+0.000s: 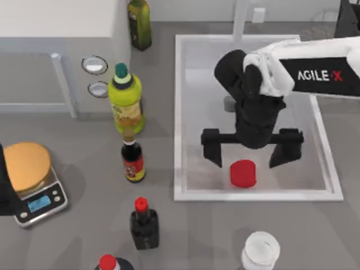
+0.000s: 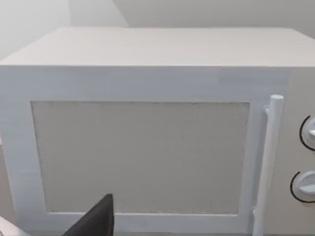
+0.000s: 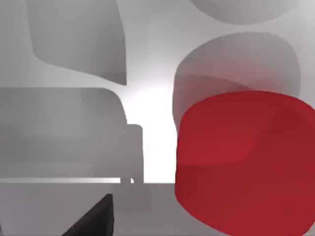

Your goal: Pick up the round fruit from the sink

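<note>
The sink [image 1: 179, 112] is the biggest thing on the table and everything is placed from it. Off its left rim stands the microwave [image 2: 147, 147], and down that side runs a line of bottles: an olive-green one [image 1: 139, 22] at the far end, a yellow-green one [image 1: 125, 101] alongside, a dark sauce bottle [image 1: 133, 160] nearer the front corner, and a black red-capped one [image 1: 144, 222] past that corner. Farther left of the sink sits a scale [image 1: 34, 185] with an orange disc on top. The left arm is parked out there at the table's left edge, its wrist camera looking at the microwave door; whether its fingers are apart or together cannot be told.

Inside the sink, the right arm reaches in from the right rim. The right gripper [image 1: 251, 153] hangs over the basin with its jaws spread wide. The fruit [image 1: 243, 173] lies on the sink floor close to the front rim, just ahead of the gap between the fingers and untouched. In the right wrist view the fruit [image 3: 246, 162] looms large and close.

This looks like the approach step: lined up, not yet gripping. The next move likely calls for easing forward and down until the fingers flank the fruit, then closing gently, since its rounded sides could squirt out.
</note>
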Motion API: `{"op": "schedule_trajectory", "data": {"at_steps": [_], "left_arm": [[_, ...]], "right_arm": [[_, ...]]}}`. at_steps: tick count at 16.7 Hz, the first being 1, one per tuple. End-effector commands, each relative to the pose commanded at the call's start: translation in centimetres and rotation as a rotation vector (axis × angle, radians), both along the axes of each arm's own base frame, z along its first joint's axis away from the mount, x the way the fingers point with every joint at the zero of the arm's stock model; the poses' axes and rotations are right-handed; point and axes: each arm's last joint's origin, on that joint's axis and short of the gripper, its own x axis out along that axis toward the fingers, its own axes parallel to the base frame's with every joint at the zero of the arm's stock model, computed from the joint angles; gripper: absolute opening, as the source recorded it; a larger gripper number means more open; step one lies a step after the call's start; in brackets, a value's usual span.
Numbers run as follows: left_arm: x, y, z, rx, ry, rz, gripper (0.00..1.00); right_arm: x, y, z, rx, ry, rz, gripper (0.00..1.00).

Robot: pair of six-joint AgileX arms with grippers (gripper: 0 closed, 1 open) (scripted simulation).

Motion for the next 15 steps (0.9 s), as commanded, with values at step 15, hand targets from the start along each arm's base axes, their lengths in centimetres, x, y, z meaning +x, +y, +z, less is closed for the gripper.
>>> {"op": "schedule_trajectory", "data": {"at_steps": [15], "left_arm": [[0.0, 0.0, 0.0, 0.000, 0.000, 0.000, 1.00]], "right_arm": [[-0.8, -0.3, -7.8, -0.004, 0.006, 0.002, 0.62]]}}
